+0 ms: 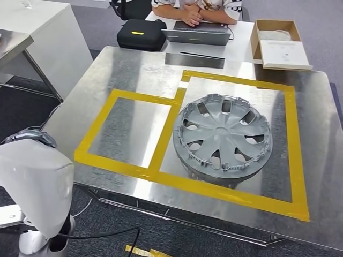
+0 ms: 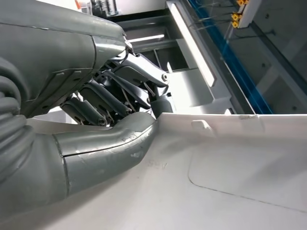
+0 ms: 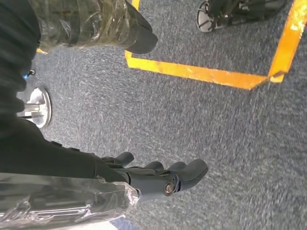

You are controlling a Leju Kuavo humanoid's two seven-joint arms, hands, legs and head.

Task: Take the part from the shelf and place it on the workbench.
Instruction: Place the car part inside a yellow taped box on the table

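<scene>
My left hand [image 2: 119, 103] had the white panel [image 2: 217, 177], thumb laid flat along its broad face and the dark fingers [image 2: 108, 96] curled over its edge, so it was clamped between them. From the head view the panel [image 1: 34, 184] sat low at my left side, short of the near edge of the workbench [image 1: 133, 69]. The bench lay ahead of my fingers and to their right. By my guess the empty taped square [image 1: 129, 131] was the likely landing spot, just beside the wheel cover [image 1: 222, 139] already resting in the larger square. I couldn't tell the panel's long axis. My right hand [image 3: 159, 177] hung down over the carpet [image 3: 217, 124], fingers loosely extended, gripping nothing. The left was the nearer hand, already loaded.
</scene>
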